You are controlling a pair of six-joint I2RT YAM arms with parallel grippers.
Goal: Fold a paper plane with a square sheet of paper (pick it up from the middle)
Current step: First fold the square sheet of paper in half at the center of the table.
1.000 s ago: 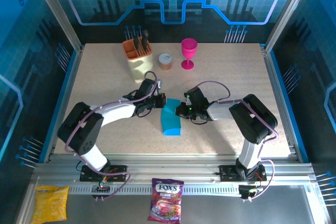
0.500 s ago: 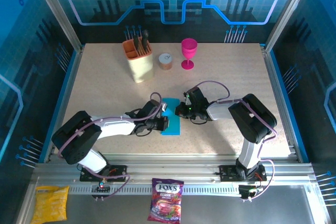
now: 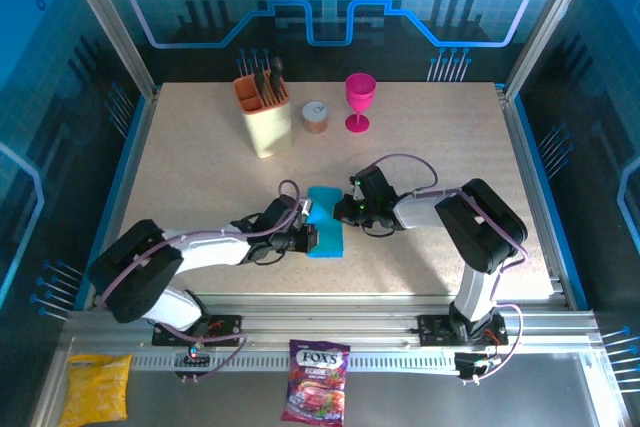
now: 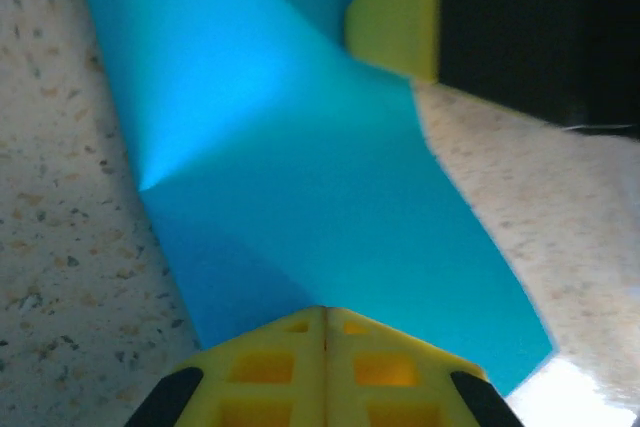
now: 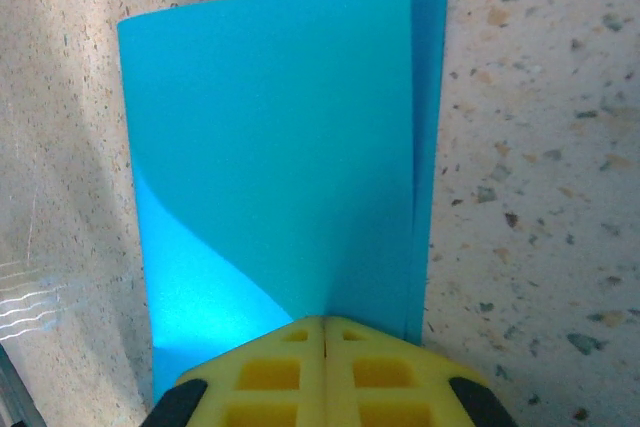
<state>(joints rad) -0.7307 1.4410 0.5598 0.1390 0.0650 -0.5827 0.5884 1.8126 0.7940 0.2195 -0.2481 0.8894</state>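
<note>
The square sheet of paper (image 3: 325, 232) lies on the table (image 3: 200, 157) midway between the two arms, already doubled over into a narrow strip. The right wrist view shows two layers whose long edges do not quite line up, the lower one peeping out along one side. The left fingers (image 4: 270, 377) are closed, pads meeting, with their tip on the near end of the strip. The right fingers (image 5: 270, 377) are likewise closed, with their tip at the right long edge, near the middle of the strip. Whether either pair has paper nipped between its pads or merely presses down on it, I cannot tell. The step in hand looks like setting the first centre fold, well short of any plane shape. In the left wrist view the upper layer bows softly rather than lying flat, so the crease seems not yet sharp. The next move probably calls for one arm to pin its end while the other slides along the folded edge with steady downward pressure. Thin paper may skid on the table, and the offset edges could carry into later folds.
</note>
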